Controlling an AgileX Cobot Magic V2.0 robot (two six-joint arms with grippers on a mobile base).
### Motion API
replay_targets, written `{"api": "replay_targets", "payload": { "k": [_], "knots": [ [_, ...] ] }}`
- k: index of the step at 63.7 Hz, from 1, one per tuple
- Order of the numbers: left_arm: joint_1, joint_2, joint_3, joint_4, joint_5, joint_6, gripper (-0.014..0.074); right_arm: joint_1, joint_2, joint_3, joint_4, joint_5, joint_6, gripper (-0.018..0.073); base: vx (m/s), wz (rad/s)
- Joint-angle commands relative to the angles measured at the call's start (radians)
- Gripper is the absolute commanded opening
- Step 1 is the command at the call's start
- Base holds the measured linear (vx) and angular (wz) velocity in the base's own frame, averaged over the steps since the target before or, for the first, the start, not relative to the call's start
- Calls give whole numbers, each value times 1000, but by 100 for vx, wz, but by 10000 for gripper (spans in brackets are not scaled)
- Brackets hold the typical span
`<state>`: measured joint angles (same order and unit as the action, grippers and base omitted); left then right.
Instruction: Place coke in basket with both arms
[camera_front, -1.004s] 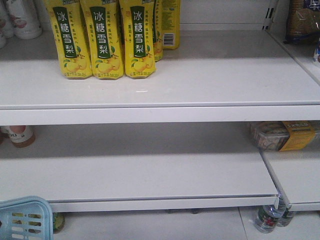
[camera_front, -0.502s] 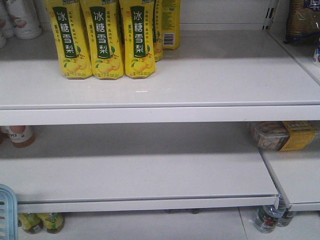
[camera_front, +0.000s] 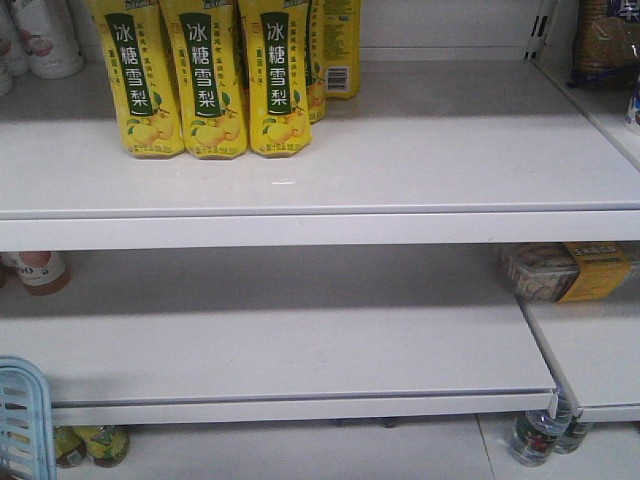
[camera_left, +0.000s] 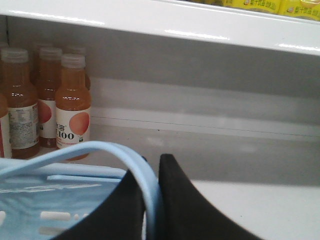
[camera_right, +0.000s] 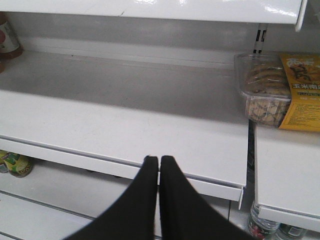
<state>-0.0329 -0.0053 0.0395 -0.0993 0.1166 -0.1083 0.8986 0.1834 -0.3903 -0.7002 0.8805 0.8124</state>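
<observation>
The pale blue basket (camera_front: 22, 420) shows only as a slotted corner at the bottom left of the front view. In the left wrist view my left gripper (camera_left: 152, 167) is shut on the basket's swing handle (camera_left: 100, 149), which arches between the black fingers. The basket's body (camera_left: 35, 200) hangs below and to the left. My right gripper (camera_right: 158, 161) is shut with nothing in it, in front of the middle shelf's front edge (camera_right: 120, 167). The coke is out of view. Neither arm shows in the front view.
Yellow pear-drink bottles (camera_front: 210, 80) stand on the top shelf. Orange juice bottles (camera_left: 72, 107) stand at the left of the middle shelf, and a boxed snack (camera_right: 272, 92) at its right. Clear bottles (camera_front: 540, 435) stand on the lowest shelf at the right.
In the front view the basket has swung left and risen, nearly leaving the frame half a second ago, and has since come a little way back right.
</observation>
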Motion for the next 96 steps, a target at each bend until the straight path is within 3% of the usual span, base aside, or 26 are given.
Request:
{"api": "replay_targets", "payload": {
  "k": [1,17,96],
  "knots": [
    [-1,-23,-30,18,-176,31,-6,-1,12,-25,-52,-54,-4,-5,0,0],
    [-1,-23,-30,20,-266,31,-6,-1,12,-25,-52,-54,-4,-5,0,0],
    [-1,-22,-31,19,-258,31,-6,-1,16,-25,-40,-57,-4,-5,0,0]
  ]
}}
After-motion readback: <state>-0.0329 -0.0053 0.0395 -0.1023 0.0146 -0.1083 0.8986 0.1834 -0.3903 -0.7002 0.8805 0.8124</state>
